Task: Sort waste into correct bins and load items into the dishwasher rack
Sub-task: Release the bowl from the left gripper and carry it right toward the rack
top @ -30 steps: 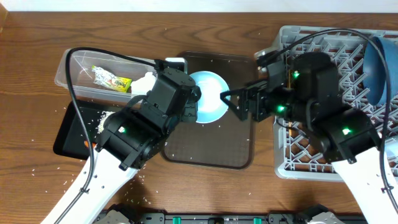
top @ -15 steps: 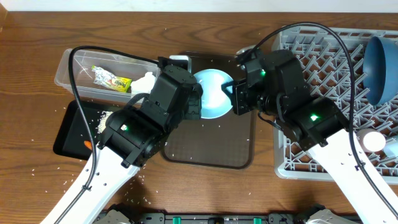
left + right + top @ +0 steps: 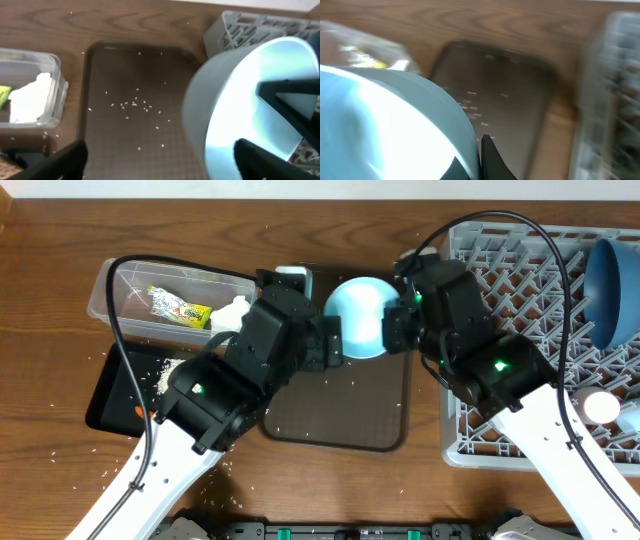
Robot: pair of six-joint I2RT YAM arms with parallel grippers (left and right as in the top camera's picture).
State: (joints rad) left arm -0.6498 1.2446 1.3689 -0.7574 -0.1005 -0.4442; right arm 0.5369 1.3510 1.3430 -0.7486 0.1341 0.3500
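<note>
Pale blue bowl [image 3: 358,315], grey lattice rack [image 3: 510,265], brown serving tray [image 3: 340,405], yellow-green wrapper [image 3: 180,307].

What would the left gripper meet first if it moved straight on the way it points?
Probably the brown tray, speckled with rice, straight ahead of the open left gripper. The bowl, pinched by the right gripper, hangs close on one side and might touch first; depth is unclear.

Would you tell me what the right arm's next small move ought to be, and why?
Probably carry the pale blue bowl rightward toward the dishwasher rack: the right gripper is shut on the bowl's rim, the left gripper stands open, and the bowl is lifted off the brown tray.
</note>
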